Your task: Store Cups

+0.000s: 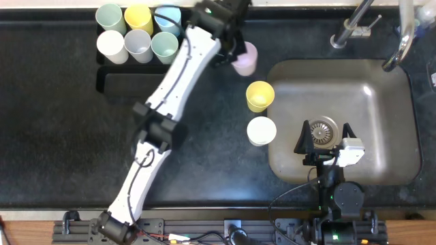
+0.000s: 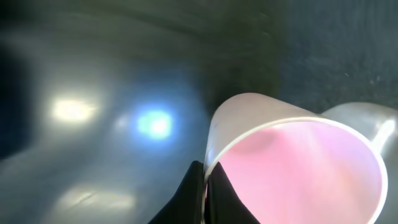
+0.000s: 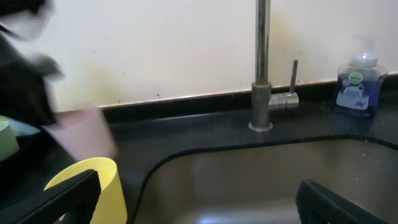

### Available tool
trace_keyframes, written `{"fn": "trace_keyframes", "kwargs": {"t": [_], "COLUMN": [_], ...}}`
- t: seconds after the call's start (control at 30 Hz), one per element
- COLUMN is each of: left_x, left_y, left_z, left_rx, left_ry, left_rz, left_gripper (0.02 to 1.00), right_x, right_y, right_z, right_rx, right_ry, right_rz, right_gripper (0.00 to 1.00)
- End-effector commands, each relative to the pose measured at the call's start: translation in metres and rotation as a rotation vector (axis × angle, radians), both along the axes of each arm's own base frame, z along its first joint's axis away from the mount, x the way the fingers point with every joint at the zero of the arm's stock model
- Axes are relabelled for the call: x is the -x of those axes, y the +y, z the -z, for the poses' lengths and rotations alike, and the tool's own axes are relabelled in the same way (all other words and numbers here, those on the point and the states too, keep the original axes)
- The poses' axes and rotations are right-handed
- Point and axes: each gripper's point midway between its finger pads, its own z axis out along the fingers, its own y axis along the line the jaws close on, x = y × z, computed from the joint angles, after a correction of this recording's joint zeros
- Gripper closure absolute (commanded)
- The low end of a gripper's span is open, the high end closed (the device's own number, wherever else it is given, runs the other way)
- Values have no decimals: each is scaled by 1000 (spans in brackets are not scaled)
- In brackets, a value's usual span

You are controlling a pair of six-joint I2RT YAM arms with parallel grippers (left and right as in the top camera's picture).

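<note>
Since the pink cup (image 1: 245, 60) looks like light, thin, slick plastic, left gripper (image 2: 204, 173) pinches its rim wall, upper centre of top view; grip gently. Right gripper (image 1: 323, 145) gapes over sink (image 1: 381, 95).

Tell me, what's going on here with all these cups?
The left gripper is clamped on the rim of a pink cup, between the sink and a black rack that already holds six cups. A yellow cup and a white cup stand on the counter beside the sink. The right gripper hangs open over the sink, holding nothing.
</note>
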Motion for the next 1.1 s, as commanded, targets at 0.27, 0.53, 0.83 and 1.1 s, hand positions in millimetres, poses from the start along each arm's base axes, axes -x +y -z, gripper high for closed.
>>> {"fn": "trace_keyframes", "kwargs": {"t": [0.27, 0.53, 0.83, 1.1], "left_x": [136, 159, 113, 66], "left_y": [239, 307, 338, 342], "left_z": [-195, -90, -68, -44], "left_rx": [-305, -65, -58, 14], "left_ry": [-264, -169, -86, -12], "left_rz": [-445, -734, -813, -817], "left_gripper": [980, 982, 982, 982], "right_x": [0, 0, 0, 0], "right_y": [-1, -1, -1, -1], "right_z": [3, 3, 3, 3], "right_rx": [3, 3, 3, 3], "right_ry": [-1, -1, -1, -1], "right_rz": [1, 1, 1, 1], "right_gripper": [3, 3, 5, 3]}}
